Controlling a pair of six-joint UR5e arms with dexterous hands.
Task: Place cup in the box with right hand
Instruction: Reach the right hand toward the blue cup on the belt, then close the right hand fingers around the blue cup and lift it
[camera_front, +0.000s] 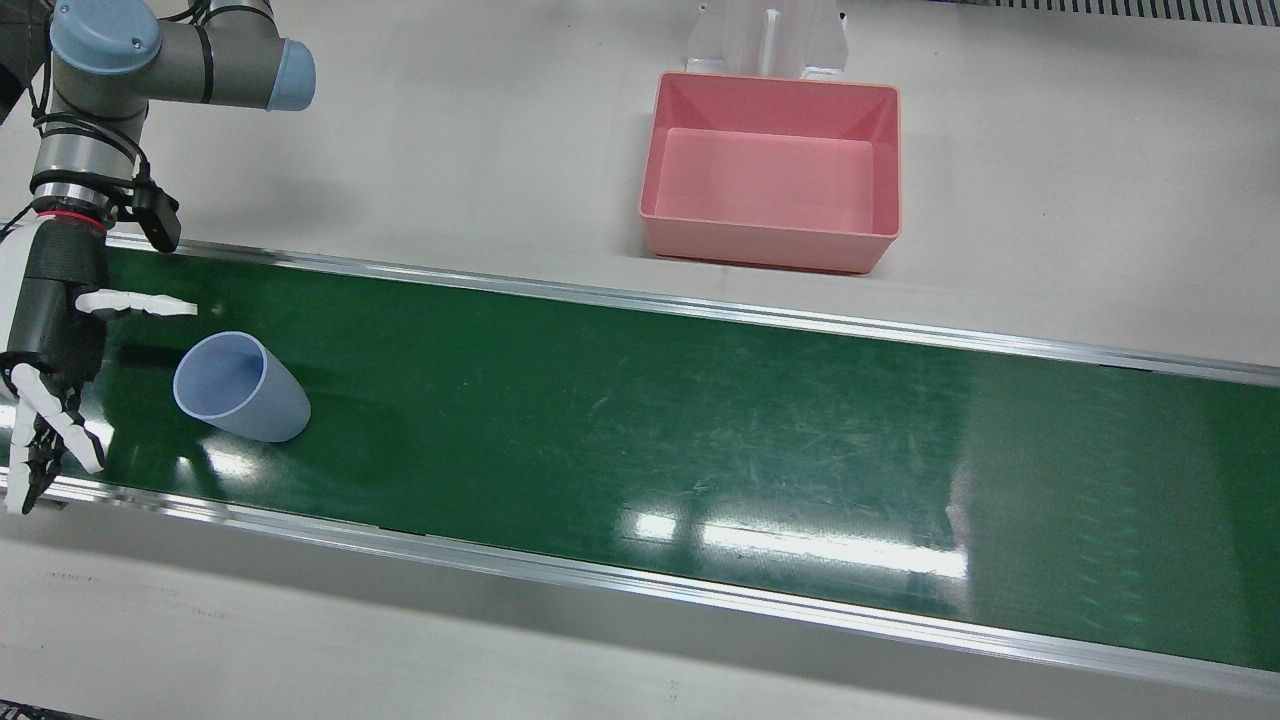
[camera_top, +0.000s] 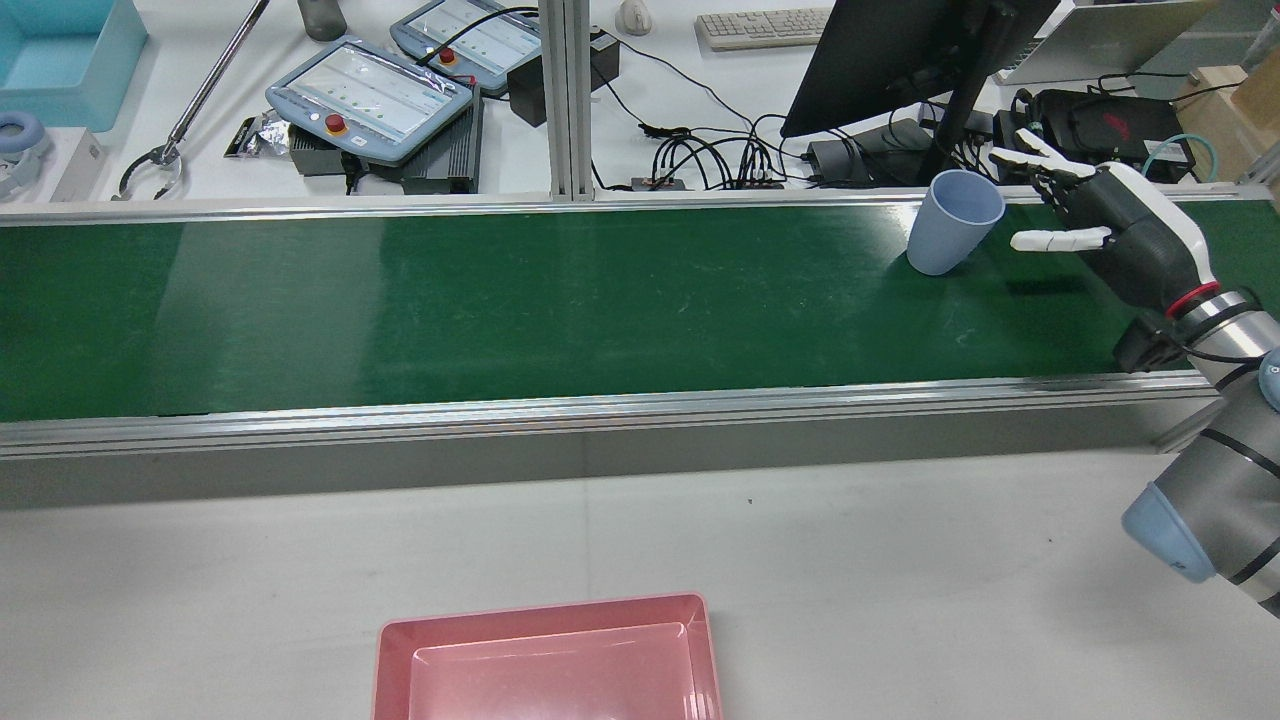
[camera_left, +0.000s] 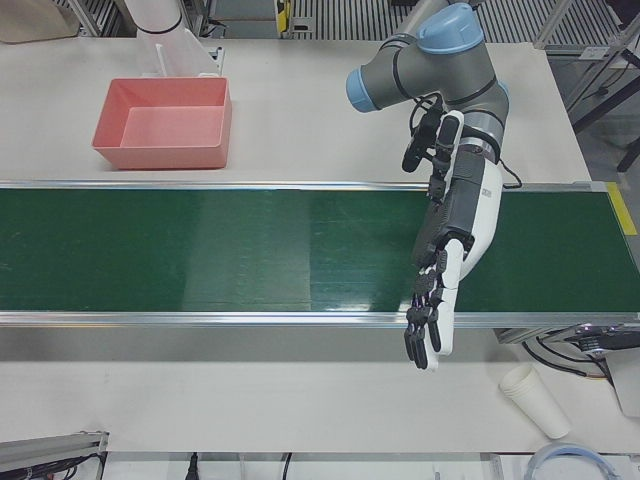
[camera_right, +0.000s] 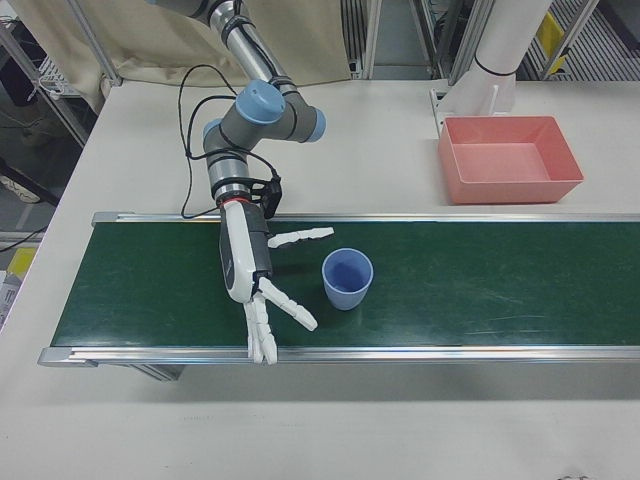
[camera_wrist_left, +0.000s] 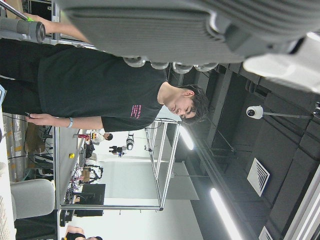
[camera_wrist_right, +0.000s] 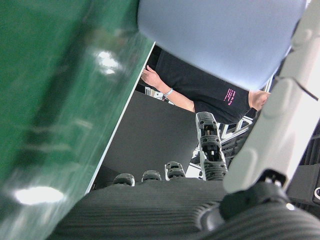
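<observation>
running the width of the table (camera_front: 1050, 130), the green conveyor belt (camera_front: 640, 420) took up most of the front view, scuffed and glaring under the lights. pink box (camera_front: 772, 170) sat on the table just beyond the belt's far rail, open side up, nothing in it, well apart from the cup. right arm (camera_right: 250, 120) reached over the belt end on its own side. right hand (camera_right: 262, 285) hovered low over the belt, fingers (camera_right: 300, 238) spread wide, holding nothing; one finger pointed along the belt behind the cup, the rest fanned toward the near rail. left hand (camera_left: 440, 285) hung over the other end of the belt, fingers straight and apart, palm clear of anything, reaching past the near rail. blue cup (camera_front: 240, 388) stood upright on the belt just beside the right hand, mouth up, not touching the fingers in front or rear views. right hand view showed the cup wall close in front of the palm.
</observation>
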